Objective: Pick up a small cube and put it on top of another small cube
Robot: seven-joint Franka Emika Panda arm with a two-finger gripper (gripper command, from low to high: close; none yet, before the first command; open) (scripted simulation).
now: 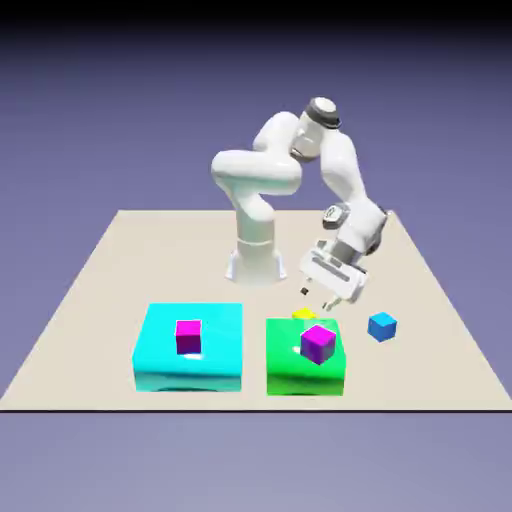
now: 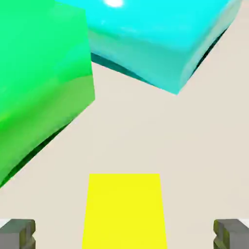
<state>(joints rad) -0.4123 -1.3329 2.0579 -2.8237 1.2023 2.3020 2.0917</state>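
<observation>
The small yellow cube (image 1: 303, 314) lies on the table just behind the green block (image 1: 290, 368). In the hand view the yellow cube (image 2: 125, 210) fills the space between my two grey fingertips (image 2: 17, 233), which stand wide apart on either side of it without touching. My gripper (image 1: 318, 298) is open and hovers low, directly over the cube. The magenta-pink cube (image 1: 188, 335) sits on top of the cyan block (image 1: 165, 365) at the exterior view's left.
A more violet purple cube (image 1: 318, 343) rests on the green block, close in front of my gripper. A blue cube (image 1: 382, 326) lies on the table to the exterior view's right. The green block (image 2: 39, 87) and cyan block (image 2: 160, 44) loom ahead in the hand view.
</observation>
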